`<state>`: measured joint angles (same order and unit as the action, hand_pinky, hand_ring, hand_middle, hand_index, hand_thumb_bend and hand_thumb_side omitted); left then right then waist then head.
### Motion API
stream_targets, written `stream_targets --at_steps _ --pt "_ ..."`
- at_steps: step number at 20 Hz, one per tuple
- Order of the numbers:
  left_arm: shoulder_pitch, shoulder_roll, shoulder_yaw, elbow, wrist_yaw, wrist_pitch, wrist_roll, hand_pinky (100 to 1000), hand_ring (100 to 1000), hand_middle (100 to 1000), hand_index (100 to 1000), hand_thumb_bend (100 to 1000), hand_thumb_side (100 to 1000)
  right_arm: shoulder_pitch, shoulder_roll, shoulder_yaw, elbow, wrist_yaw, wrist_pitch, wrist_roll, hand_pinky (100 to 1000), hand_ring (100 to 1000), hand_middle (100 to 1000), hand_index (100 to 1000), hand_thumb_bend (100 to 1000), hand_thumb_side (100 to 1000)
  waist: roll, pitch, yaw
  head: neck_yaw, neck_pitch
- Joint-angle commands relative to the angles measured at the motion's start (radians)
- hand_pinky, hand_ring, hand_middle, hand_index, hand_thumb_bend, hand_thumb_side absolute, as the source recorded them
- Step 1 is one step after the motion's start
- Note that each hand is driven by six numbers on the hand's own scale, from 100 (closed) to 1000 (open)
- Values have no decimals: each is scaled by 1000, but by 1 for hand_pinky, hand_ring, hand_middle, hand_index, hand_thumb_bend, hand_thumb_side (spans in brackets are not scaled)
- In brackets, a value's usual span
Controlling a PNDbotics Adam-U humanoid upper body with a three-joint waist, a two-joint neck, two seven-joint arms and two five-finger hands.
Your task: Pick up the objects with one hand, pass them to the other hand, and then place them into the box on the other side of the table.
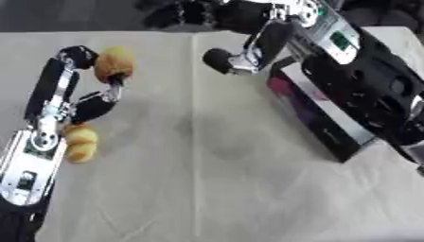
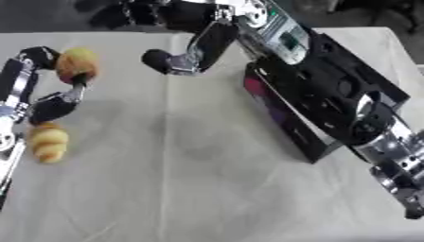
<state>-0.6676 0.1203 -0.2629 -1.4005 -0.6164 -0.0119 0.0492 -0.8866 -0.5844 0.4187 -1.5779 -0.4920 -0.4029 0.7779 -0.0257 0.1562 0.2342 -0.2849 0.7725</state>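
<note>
Nearest on the left, a yellow pastry (image 2: 47, 142) lies on the cloth-covered table (image 1: 215, 189), just beside the left arm. Farther up, the left hand (image 1: 83, 80) has its fingers and thumb curled round a yellow-red fruit (image 1: 113, 64), lifted at the far left. Across at the far middle, the right hand (image 1: 236, 59) hangs with its fingers spread open, nothing in them. The dark box (image 1: 331, 127) sits on the right. For a clean pass, I'd bring the fruit toward the middle, let the right hand close round it before the left lets go.
</note>
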Motion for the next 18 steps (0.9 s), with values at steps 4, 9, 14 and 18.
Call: stream_targets --at_steps 4,9,14,18 --pt "-13 -8 -14 -37 1 -5 -16 764 681 572 559 100 178 -30 12 -25 47 96 -212 129 1000 984 1000 1000 100 198 -5 -26 4 -5 -3" --pt "-14 -14 -21 -42 12 0 -27 764 681 571 558 100 179 -31 34 -22 93 152 -242 129 1000 1000 1000 1000 100 157 -2 -23 6 -9 -3" --pt "-15 -20 -27 -54 16 1 -29 763 680 570 556 100 178 -37 54 -36 138 196 -248 129 1000 987 1000 1000 100 144 0 -21 8 -12 -3" --pt "-15 -26 -33 -64 15 0 -30 763 681 570 555 100 174 -41 70 -40 172 243 -271 129 1000 985 1000 1000 100 161 1 -18 10 -16 -3"
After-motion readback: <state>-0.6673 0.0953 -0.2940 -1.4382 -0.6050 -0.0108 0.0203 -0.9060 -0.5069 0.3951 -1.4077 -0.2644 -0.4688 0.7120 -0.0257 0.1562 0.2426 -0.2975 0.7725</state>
